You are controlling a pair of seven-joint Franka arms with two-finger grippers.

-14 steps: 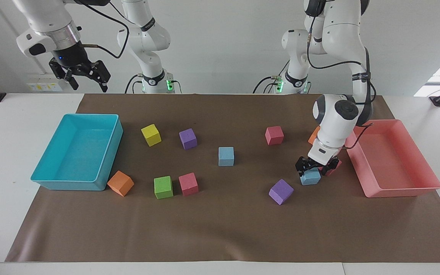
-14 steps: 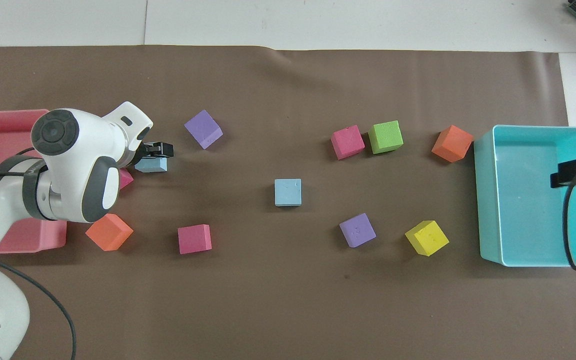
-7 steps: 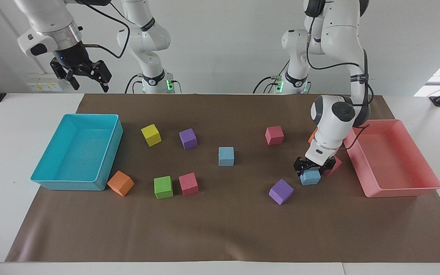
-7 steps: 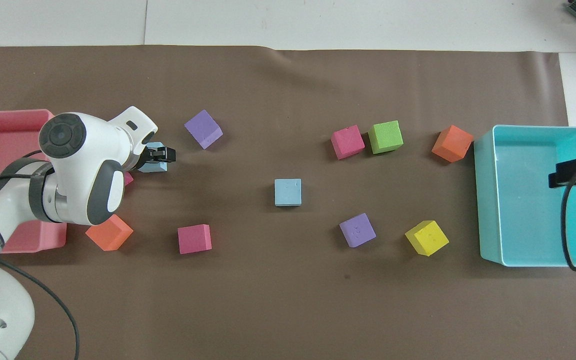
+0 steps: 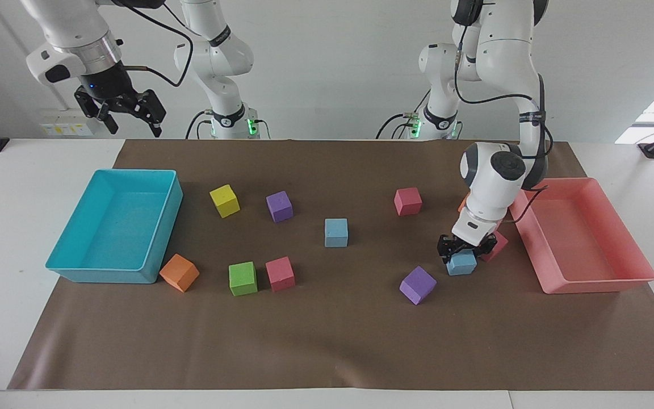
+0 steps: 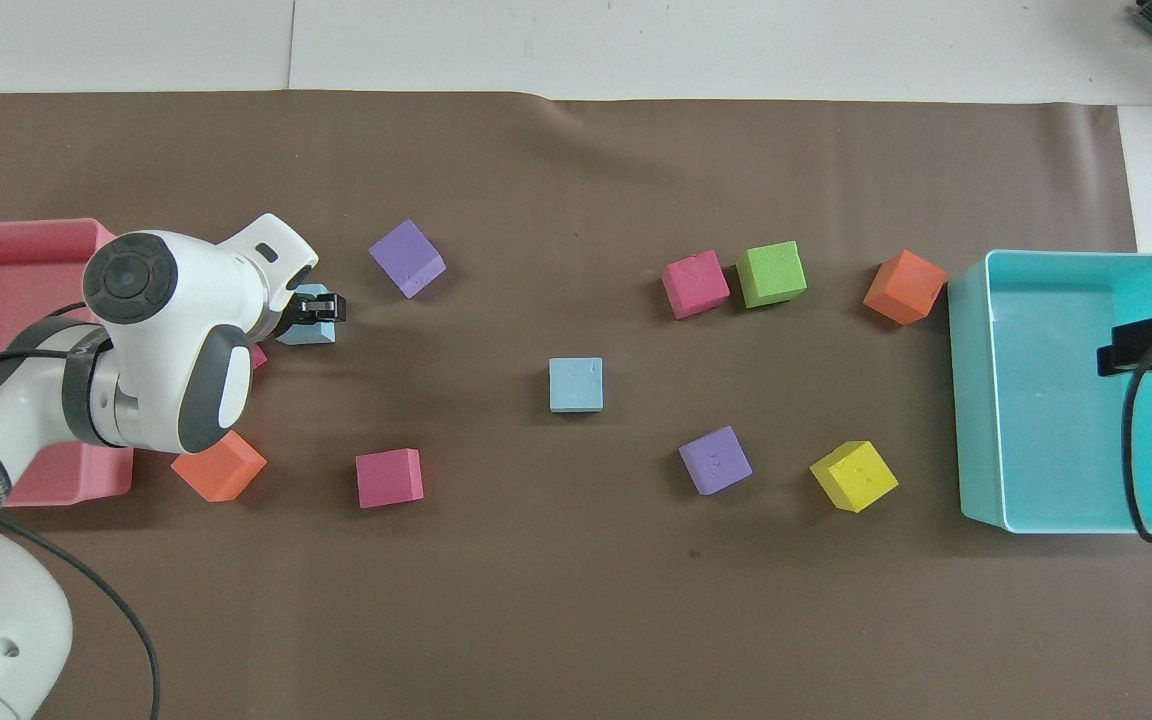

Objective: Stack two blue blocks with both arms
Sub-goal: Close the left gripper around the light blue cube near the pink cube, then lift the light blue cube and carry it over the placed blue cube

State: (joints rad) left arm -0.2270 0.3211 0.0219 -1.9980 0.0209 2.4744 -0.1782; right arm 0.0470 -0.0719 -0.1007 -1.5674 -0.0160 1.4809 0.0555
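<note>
One blue block (image 5: 462, 265) (image 6: 308, 331) rests on the brown mat beside the pink tray, toward the left arm's end. My left gripper (image 5: 463, 250) (image 6: 322, 309) is down on it, its fingers closing toward the block's two sides. The other blue block (image 5: 336, 232) (image 6: 576, 385) sits alone near the middle of the mat. My right gripper (image 5: 128, 116) (image 6: 1151, 343) waits high in the air over the turquoise tray's end of the table, open and holding nothing.
A pink tray (image 5: 588, 282) and a pink cube (image 5: 498, 246) lie close beside the left gripper, with a purple cube (image 5: 418, 285) just farther from the robots. A turquoise tray (image 5: 105, 276) stands at the right arm's end. Yellow, green, orange, pink and purple cubes are scattered between.
The left gripper's fingers have closed in on the blue block by the pink tray, and its wrist has shifted slightly. The right gripper has held still.
</note>
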